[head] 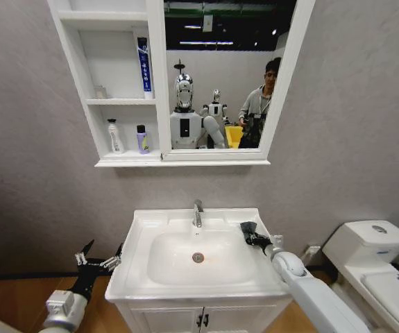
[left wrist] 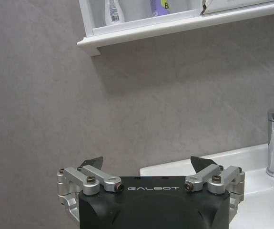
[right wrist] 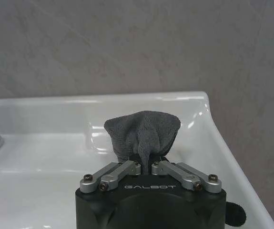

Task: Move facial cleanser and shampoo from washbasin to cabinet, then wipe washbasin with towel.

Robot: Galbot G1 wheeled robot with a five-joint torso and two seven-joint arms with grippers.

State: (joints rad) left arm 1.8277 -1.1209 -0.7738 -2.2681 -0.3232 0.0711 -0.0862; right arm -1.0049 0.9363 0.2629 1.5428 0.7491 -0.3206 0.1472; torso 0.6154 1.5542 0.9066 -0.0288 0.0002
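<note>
**A:** Item one, the washbasin (head: 140, 239)?

**B:** White top, oval bowl, chrome tap (head: 198, 213) at the back rim. Taken as the landmark for every entry below.

**A:** Right gripper (head: 248, 232)?

**B:** Over the washbasin's right rim, just beside the bowl. Fingers clamped narrow on the towel (right wrist: 144, 133), a dark grey cloth bunched up above the fingertips, over the right back part of the washbasin top.

**A:** Left gripper (head: 100, 258)?

**B:** Off the washbasin's left edge, apart from it, at about rim height. Fingers (left wrist: 90, 164) spread wide, nothing between them.

**A:** The cabinet (head: 159, 83)?

**B:** On the wall above the washbasin, mirror panel to the right of its shelf niches. Lowest niche: a white bottle (head: 115, 136) and a purple bottle (head: 142, 139) with a dark cap, side by side, upright. Middle niche: a tall blue-and-white tube (head: 144, 65), upright against the mirror-side wall.

**A:** Anything else?

**B:** A white toilet (head: 369, 253), to the right of the washbasin.
</note>
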